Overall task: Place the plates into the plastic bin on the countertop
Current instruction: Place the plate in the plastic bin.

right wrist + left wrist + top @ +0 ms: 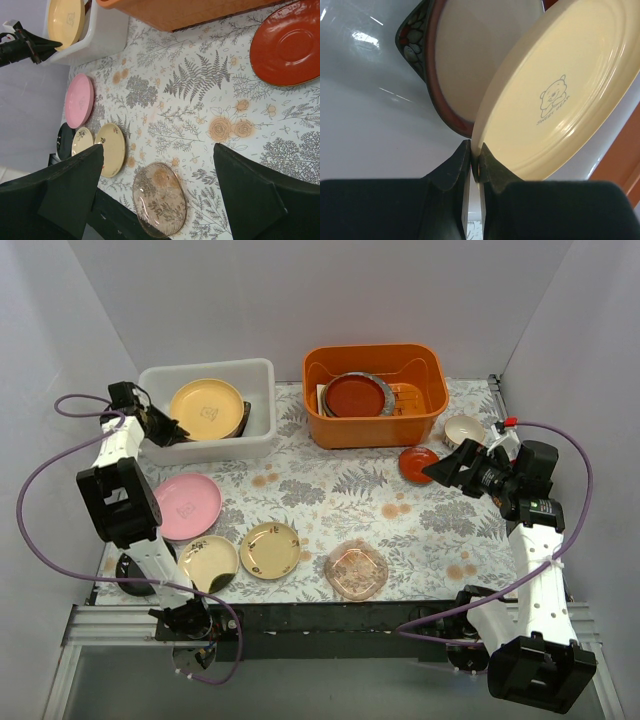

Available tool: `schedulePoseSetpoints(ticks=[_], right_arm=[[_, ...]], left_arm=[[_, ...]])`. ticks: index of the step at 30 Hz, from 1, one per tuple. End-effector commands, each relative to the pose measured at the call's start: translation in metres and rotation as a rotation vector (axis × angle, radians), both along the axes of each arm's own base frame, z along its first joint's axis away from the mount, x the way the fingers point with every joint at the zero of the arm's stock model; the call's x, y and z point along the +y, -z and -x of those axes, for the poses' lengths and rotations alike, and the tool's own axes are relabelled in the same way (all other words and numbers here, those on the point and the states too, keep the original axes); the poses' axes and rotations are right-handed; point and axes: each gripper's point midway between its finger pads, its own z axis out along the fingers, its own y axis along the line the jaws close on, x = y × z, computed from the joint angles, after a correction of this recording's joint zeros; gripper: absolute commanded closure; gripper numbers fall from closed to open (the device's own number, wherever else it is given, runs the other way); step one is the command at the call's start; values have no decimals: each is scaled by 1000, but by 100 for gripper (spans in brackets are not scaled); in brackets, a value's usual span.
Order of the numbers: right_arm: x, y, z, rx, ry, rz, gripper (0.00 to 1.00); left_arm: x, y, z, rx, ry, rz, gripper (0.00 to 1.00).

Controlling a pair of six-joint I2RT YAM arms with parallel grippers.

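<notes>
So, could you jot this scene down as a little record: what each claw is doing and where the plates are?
Left gripper: shut on the rim of the pale yellow round bear-print plate, tilted in the white translucent plastic bin
Also in bin: dark-rimmed glossy dish behind it
Right gripper: open, empty, over the fern-printed countertop near the small red plate
Plates outside bin: pink round plate, two cream-gold round plates, clear scalloped glass plate, black plate, small red plate
Orange plastic tub: holds a red plate among other dishes
</notes>
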Motion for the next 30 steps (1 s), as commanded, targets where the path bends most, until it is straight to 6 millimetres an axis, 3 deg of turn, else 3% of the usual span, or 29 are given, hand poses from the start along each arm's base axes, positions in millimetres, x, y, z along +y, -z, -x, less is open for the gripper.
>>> schedulePoseSetpoints(ticks=[1,20,30], right_arm=[[2,0,2,-16,-19,-3,2],[2,5,4,-14,-28,0,2],[2,9,4,-6,-28,2,2]], left_arm=[[9,-18,-12,-55,2,-41,100],[13,4,-50,-35,22,21,100],[12,13,-60,-27,39,46,100]])
